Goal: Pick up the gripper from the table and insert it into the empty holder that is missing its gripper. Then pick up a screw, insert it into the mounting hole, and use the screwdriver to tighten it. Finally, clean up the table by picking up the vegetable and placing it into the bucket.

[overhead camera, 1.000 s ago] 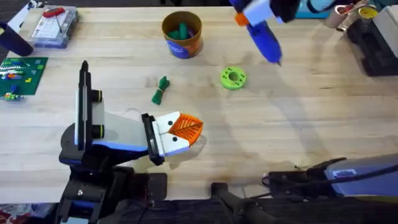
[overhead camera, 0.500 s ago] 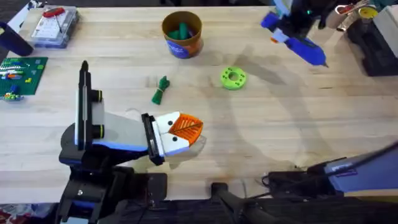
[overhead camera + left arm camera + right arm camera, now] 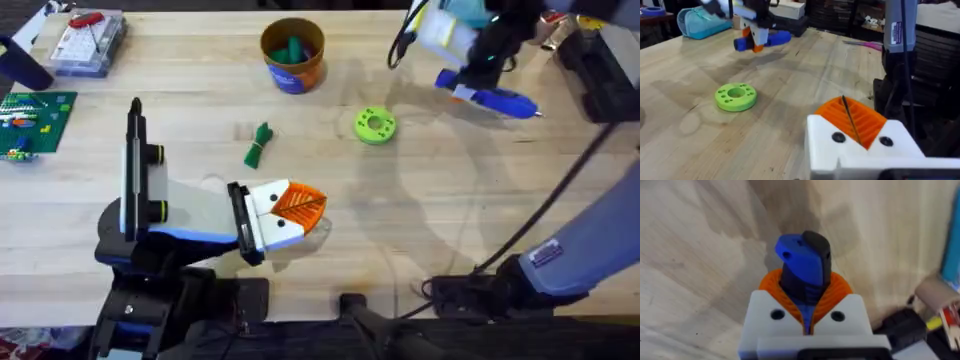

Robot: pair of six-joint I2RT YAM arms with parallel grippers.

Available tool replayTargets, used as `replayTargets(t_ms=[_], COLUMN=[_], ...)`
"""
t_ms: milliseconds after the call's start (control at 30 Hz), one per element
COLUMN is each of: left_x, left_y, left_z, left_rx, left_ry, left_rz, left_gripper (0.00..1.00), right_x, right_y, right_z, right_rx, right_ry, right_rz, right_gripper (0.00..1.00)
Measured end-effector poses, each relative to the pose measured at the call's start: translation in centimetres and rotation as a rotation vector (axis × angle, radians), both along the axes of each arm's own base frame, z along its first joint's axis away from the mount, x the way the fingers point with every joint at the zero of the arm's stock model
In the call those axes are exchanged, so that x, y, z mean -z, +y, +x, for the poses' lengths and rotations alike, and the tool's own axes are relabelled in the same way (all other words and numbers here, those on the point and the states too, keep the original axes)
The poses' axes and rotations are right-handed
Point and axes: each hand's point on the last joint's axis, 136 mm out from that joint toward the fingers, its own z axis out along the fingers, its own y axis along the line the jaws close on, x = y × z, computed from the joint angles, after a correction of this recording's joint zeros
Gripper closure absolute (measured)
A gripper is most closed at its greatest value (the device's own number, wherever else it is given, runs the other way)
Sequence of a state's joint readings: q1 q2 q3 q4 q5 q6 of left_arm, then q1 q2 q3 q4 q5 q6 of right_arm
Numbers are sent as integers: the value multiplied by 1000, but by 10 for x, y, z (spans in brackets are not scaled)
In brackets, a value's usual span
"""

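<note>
My right gripper [image 3: 807,311] is clamped on the screwdriver [image 3: 490,98], holding it almost level above the desk [image 3: 450,200] at two o'clock, bit toward three. My left gripper [image 3: 300,205] rests low at seven o'clock, pads pressed together on nothing. One dark-green vegetable [image 3: 259,145] lies at eleven o'clock, beside the lime disc [image 3: 375,126]. The bucket [image 3: 293,55] stands at twelve with green pieces inside.

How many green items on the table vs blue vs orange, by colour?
Green: 4 - vegetable on the table, green piece in the bucket, lime-green disc, green toy-brick baseplate
Blue: 1 - screwdriver, held by the right gripper
Orange: 1 - bucket
Total: 6
</note>
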State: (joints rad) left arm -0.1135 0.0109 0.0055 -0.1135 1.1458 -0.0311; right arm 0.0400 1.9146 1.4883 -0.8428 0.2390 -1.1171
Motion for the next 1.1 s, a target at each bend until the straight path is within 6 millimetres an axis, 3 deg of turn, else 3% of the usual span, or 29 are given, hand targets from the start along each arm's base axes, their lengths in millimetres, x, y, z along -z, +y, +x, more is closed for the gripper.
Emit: replayTargets(t_ms=[233, 467, 533, 567, 700, 733, 767, 967, 1100], left_x=[0, 0, 0, 0, 0, 0, 0, 0, -7], left_y=[0, 0, 0, 0, 1, 0, 1, 1, 2], left_z=[1, 1, 1, 1, 2, 2, 2, 2, 5], left_rx=[-6, -6, -6, -7, -9, -9, -10, -13, -30], left_ry=[-1, -1, -1, -3, -1, -1, 2, 1, -20], left_rz=[1, 1, 1, 2, 1, 1, 0, 0, -13], left_gripper=[996, 996, 968, 912, 277, 123, 42, 15, 15], right_x=[40, 43, 43, 42, 36, 34, 34, 25, -9], right_y=[27, 41, 41, 40, 39, 38, 38, 38, 41], right_z=[1, 0, 0, 0, 5, 5, 5, 5, 10], right_rx=[-111, -158, -154, -155, -150, -146, -134, -11, 85], right_ry=[87, 95, 96, 95, 66, 63, 61, 18, -93], right_rz=[-14, -18, -18, -21, -32, -33, -32, -7, 32], right_gripper=[967, 933, 833, 696, 87, 30, 13, 5, 5])
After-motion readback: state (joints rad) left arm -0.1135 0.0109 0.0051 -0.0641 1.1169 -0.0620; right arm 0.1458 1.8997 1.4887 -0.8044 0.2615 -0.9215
